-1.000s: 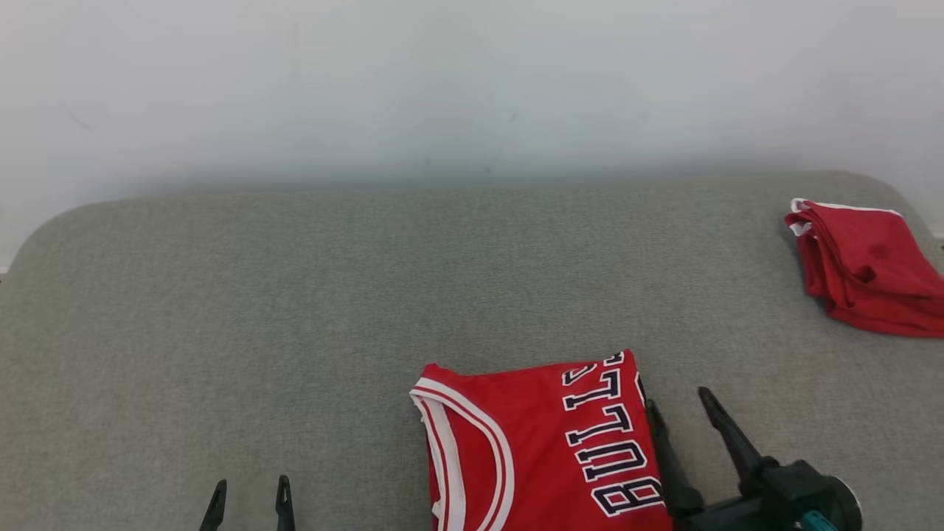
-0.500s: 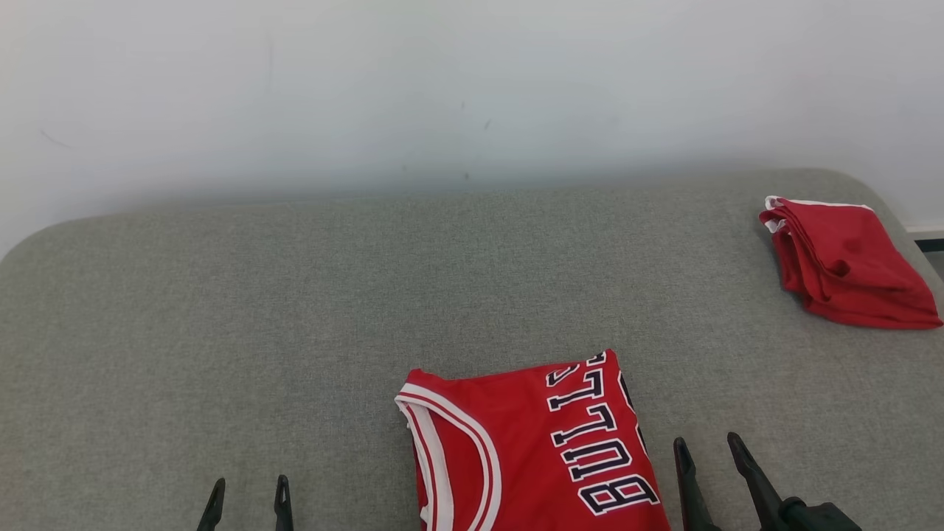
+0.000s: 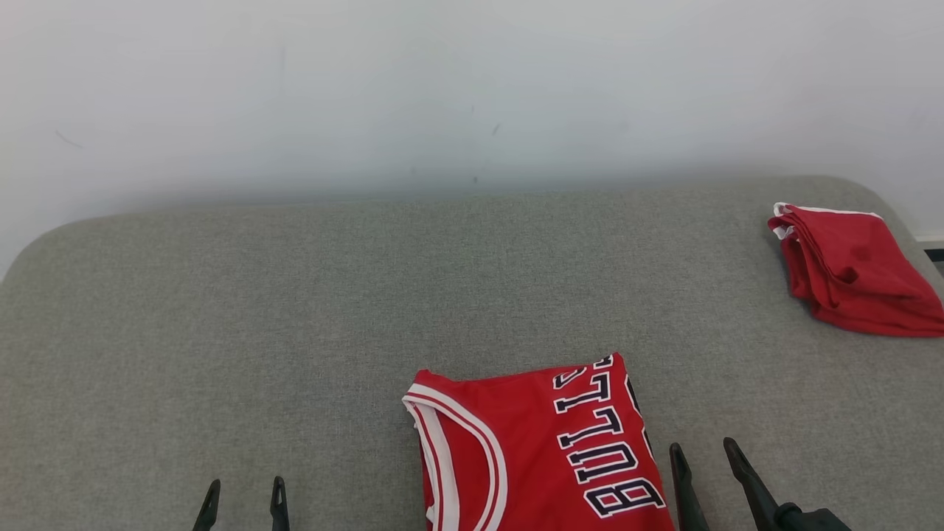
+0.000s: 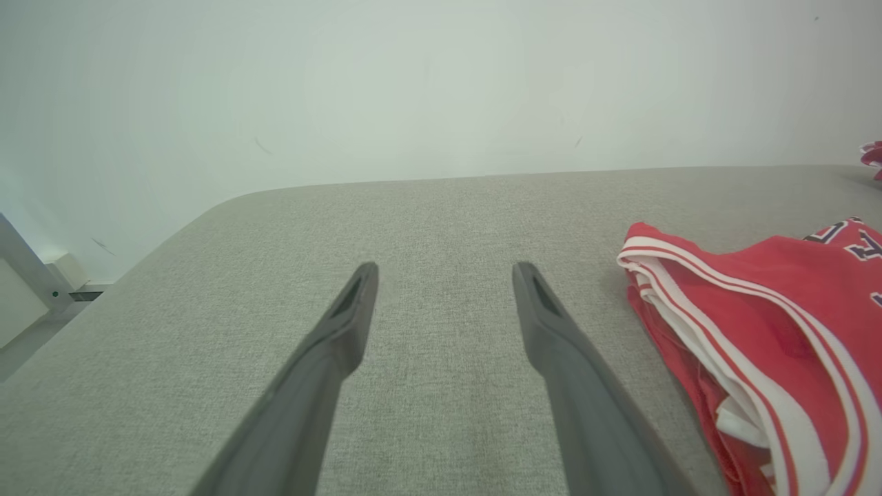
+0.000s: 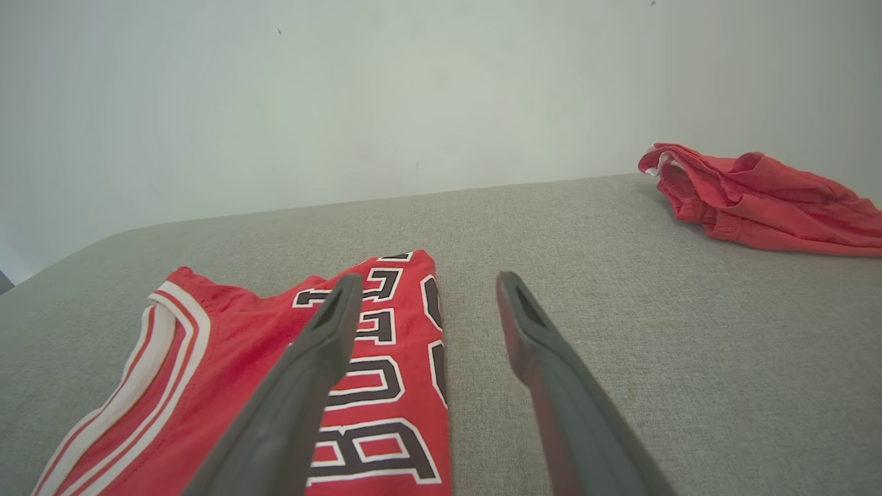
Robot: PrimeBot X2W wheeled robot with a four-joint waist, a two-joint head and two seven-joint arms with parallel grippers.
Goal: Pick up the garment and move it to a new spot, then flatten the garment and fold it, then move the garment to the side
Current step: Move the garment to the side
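Right claw [image 3: 701, 445] gaping beside folded red jersey [image 3: 516, 457] on grey woven cushion [image 3: 295, 332].

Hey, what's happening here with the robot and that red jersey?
A red Bulls jersey lies folded on the grey padded surface. The robot's left gripper and right gripper are both open and empty, the right one beside the jersey's lettered edge. Another red garment lies bunched at the far right.

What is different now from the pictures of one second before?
The right hand drew back from the right edge of the folded jersey toward the robot, open, holding nothing. The left hand stayed open in place; the folded jersey and the other red garment at the far right lay unmoved.
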